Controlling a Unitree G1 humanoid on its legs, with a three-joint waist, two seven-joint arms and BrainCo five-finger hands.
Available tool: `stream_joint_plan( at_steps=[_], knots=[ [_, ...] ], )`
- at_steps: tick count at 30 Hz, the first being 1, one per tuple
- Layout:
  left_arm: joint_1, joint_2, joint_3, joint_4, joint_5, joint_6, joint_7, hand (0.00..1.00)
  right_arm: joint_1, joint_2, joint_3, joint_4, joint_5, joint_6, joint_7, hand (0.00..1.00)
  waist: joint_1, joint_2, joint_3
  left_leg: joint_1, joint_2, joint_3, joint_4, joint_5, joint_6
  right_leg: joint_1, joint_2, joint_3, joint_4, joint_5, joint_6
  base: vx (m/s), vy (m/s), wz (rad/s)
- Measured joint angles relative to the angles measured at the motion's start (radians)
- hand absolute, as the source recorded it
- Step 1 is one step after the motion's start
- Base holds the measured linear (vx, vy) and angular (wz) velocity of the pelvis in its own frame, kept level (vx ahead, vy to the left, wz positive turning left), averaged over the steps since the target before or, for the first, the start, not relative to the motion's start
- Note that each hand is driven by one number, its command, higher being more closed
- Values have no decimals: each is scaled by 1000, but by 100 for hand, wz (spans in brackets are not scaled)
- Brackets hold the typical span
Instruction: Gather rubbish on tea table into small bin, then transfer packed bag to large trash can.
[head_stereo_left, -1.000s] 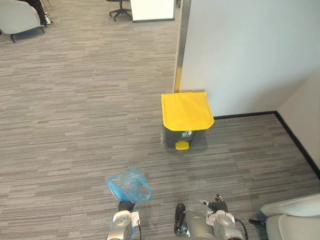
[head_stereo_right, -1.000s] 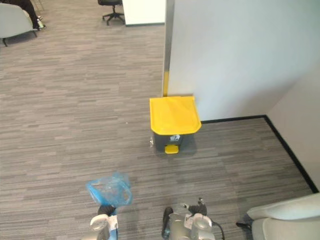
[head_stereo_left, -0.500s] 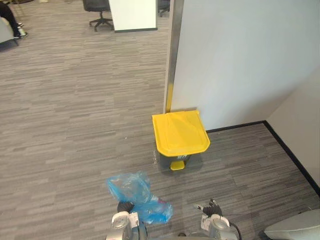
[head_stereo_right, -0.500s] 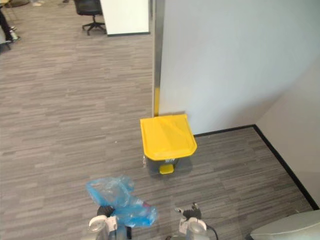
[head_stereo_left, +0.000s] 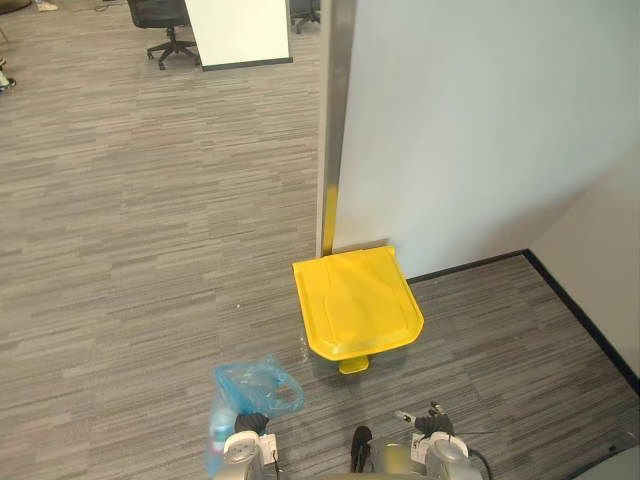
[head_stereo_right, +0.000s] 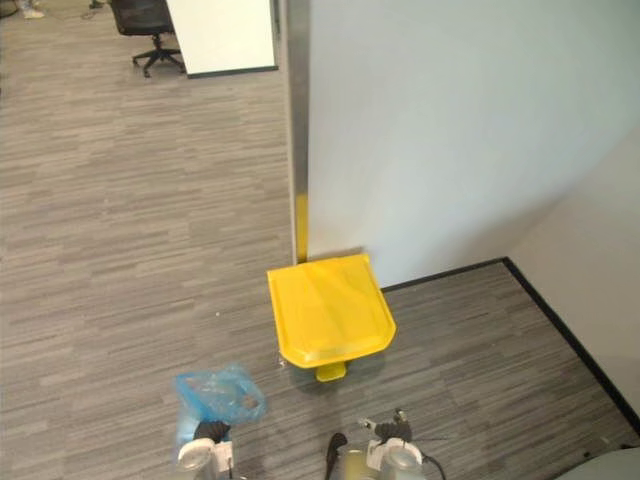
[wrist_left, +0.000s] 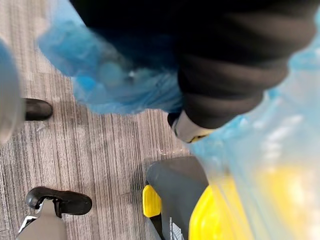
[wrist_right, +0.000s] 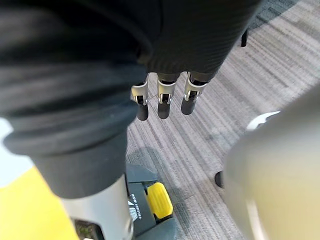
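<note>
A grey trash can with a shut yellow lid (head_stereo_left: 356, 303) and a yellow pedal (head_stereo_left: 352, 366) stands on the carpet against the white wall's corner. My left hand (head_stereo_left: 249, 424) is low in the left eye view, left of the can and short of it, shut on the neck of a translucent blue rubbish bag (head_stereo_left: 252, 393). The left wrist view has the blue bag (wrist_left: 125, 85) bunched round the hand, with the yellow lid (wrist_left: 220, 215) just past it. To the right of the bag, my right hand (head_stereo_left: 432, 424) hangs with relaxed fingers (wrist_right: 160, 102) that hold nothing.
A white wall (head_stereo_left: 470, 130) with a metal edge post (head_stereo_left: 329, 120) rises behind the can, with a black baseboard (head_stereo_left: 580, 310) along the right. A black office chair (head_stereo_left: 160, 22) and a white cabinet (head_stereo_left: 238, 30) stand far back. Open carpet lies to the left.
The camera has moved forward, so the can shows nearer and lower. The hanging end of the blue bag has swung from the right of my left hand to its left.
</note>
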Motion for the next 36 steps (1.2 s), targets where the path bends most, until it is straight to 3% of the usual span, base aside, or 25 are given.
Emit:
stream_joint_plan(
  at_steps=[3,6,7,9,10,11,13,18,27,30,31,32,33,34,36],
  knots=[
    [-10,-1,-13,0,3,1,-2,100,9,1,0,4,2,1,-1,0,-13,-3,2,-12,11,-17,87,6,-10,76,-2,-29,-59,-16,9,164,-62,27],
    [-8,0,-23,-10,9,0,-4,100,30,8,2,3,3,0,-1,0,-3,-18,-4,-130,55,-18,403,10,-36,177,-4,-49,-145,-17,8,114,8,23],
    [3,2,-25,-11,9,0,-7,100,30,10,0,1,4,0,-1,0,-2,-15,-8,-167,94,33,467,-30,-29,192,-1,-56,-168,-18,6,92,93,11],
    [7,2,-24,-11,9,2,-13,100,36,6,-5,-2,5,1,-3,0,-5,-16,-8,-188,123,105,395,-74,-3,197,-6,-60,-173,-14,13,73,114,7],
    [7,-1,-20,-10,9,2,-21,100,39,4,-21,-2,5,1,-6,0,-4,1,-16,-184,121,116,240,-24,0,188,-3,-58,-170,-5,35,69,161,-19],
    [7,-1,-15,-7,12,12,-13,100,35,0,-22,0,5,9,-14,0,3,-2,-18,-153,101,118,171,-25,-24,181,-5,-33,-172,-1,51,71,167,-21],
    [6,7,-17,-3,17,11,0,100,35,15,-25,0,5,13,-9,0,3,-16,-28,-124,69,136,93,-18,-34,166,-20,-17,-191,19,72,67,169,-22],
    [-4,3,-40,8,18,6,-1,100,34,23,-53,1,5,12,-9,0,-1,-20,-34,-86,8,184,25,-1,-13,172,-51,37,-243,57,107,27,134,-27],
    [9,26,15,40,17,3,3,100,30,21,-78,14,14,12,-10,0,1,-17,-34,-21,-11,217,-10,-1,-13,189,-54,77,-227,64,110,-2,36,-14],
    [11,25,36,39,17,2,4,100,11,14,-64,29,14,12,-10,0,3,-16,-20,-12,-11,222,-10,0,-9,142,-59,80,-114,59,106,-96,16,-11],
    [7,24,41,39,17,3,4,100,2,14,-61,26,15,11,-10,0,4,-17,1,5,-10,221,-13,-4,2,99,-71,77,-6,56,107,-143,8,-5],
    [-1,25,53,38,17,2,3,100,-4,15,-61,26,15,6,-10,0,4,-29,19,33,-24,208,-32,-28,40,45,-100,62,132,49,119,-153,8,-8],
    [-4,26,66,38,17,2,3,100,-8,15,-62,24,17,5,-10,0,5,-39,26,44,-37,200,-35,-31,46,5,-117,53,216,54,123,-129,-7,-1],
    [-6,36,79,44,17,3,5,100,-23,9,-68,23,22,4,-8,0,5,-39,38,50,-40,182,-7,-57,57,-58,-125,53,282,13,119,-69,-4,4],
    [-10,48,79,46,17,2,6,100,-23,1,-79,22,22,4,-10,0,6,-51,47,38,-30,163,61,-92,66,-119,-118,45,210,17,122,-7,-15,14]
  ],
)
